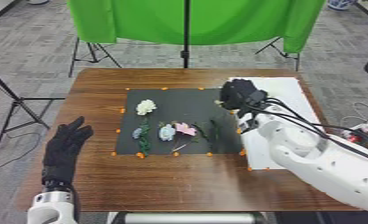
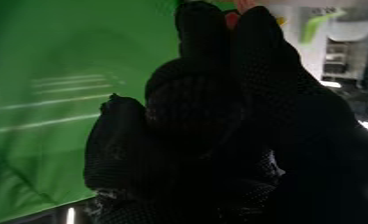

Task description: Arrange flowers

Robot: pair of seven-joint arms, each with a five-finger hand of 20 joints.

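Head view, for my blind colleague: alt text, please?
White, blue and pink flowers lie on a dark mat on a brown table. The robot's right hand is at the mat's far right corner; its left hand is open.

White flower [image 1: 146, 107], pink flower [image 1: 186, 129], dark-grey mat [image 1: 182, 102], green cloth [image 1: 136, 21].

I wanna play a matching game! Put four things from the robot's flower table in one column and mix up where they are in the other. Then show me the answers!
Things:
1. White flower
2. Pink flower
3. Robot's left hand
4. Green cloth

Places:
A. Just right of the pale blue flower
B. Hanging beyond the brown table
C. On the far left part of the dark mat
D. Left of the mat, with open fingers

Right pairs: 1-C, 2-A, 3-D, 4-B
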